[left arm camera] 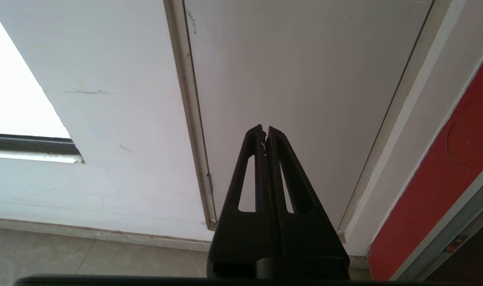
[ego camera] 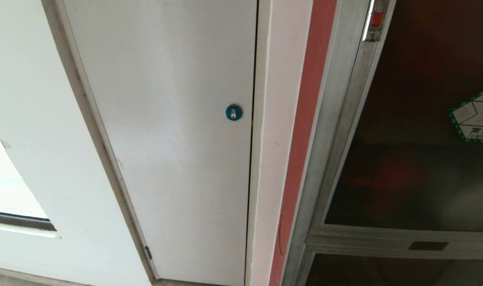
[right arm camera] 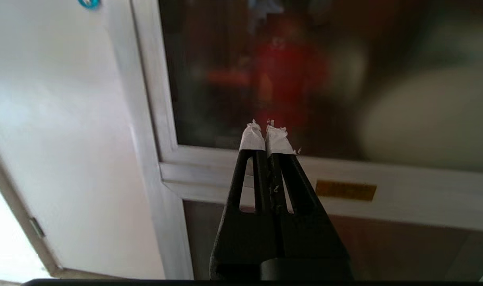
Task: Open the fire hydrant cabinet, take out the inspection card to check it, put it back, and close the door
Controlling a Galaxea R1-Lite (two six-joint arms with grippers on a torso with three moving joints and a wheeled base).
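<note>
I see the door of the fire hydrant cabinet latched along its left frame edge. My right gripper points at the glass above the lower rail, pinched together and empty; the left gripper, likewise closed, faces the white door.

White door shut; round blue lock near its edge.

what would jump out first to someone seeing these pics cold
Probably the round blue lock near the right edge of the plain white door, then the dark glass door at the right with its green-bordered sticker. In the right wrist view, the shut right gripper has white-wrapped tips pointing at that glass.
</note>
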